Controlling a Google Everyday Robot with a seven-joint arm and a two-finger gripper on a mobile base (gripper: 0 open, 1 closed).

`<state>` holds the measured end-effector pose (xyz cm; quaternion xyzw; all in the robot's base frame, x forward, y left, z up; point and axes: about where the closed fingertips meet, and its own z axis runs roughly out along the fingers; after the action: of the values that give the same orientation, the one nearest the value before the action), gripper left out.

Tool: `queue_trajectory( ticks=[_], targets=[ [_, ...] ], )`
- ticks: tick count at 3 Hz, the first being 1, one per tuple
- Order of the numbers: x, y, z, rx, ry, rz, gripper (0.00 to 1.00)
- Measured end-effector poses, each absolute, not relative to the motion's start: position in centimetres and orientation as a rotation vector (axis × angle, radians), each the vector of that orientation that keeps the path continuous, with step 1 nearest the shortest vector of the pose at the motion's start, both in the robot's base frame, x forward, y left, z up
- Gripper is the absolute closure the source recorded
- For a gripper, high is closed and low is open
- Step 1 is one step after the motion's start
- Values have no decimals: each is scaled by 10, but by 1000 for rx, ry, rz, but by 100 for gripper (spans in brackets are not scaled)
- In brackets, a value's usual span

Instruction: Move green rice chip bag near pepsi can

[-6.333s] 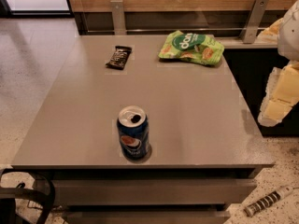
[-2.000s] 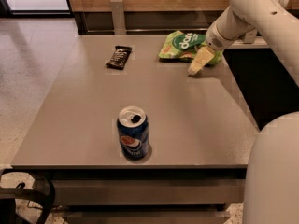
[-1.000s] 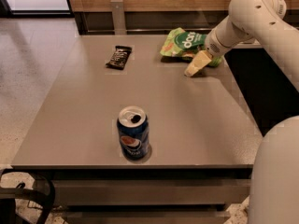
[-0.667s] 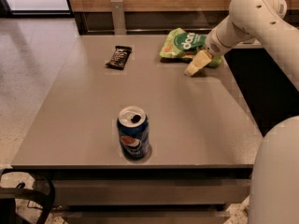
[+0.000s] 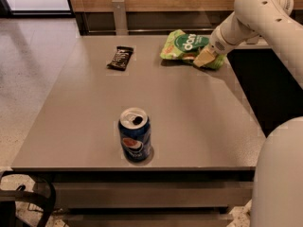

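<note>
One bag: crinkly light-green rice chip bag (image 5: 182, 44), laid flat, long axis left-right.
Can: blue pepsi can (image 5: 135, 136), upright, well apart.
Gripper: cream gripper (image 5: 204, 58), at bag's right end; grip cannot be told.

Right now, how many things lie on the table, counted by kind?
Snack bags: 1, the green rice chip bag
Drink cans: 1, the pepsi can
Candy bars: 1, the candy bar
Total: 3
The gripper is at the bag's right end.
</note>
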<state>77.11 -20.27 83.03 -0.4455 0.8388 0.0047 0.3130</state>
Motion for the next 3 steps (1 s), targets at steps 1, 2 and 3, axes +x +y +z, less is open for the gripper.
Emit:
queue_trajectory(
  ticks=[1,2,3],
  targets=[
    [772,-201,828,-1179,2215,17,100],
    [772,-201,828,-1179,2215,16,100],
    [772,-201,828,-1179,2215,16,100]
  ],
)
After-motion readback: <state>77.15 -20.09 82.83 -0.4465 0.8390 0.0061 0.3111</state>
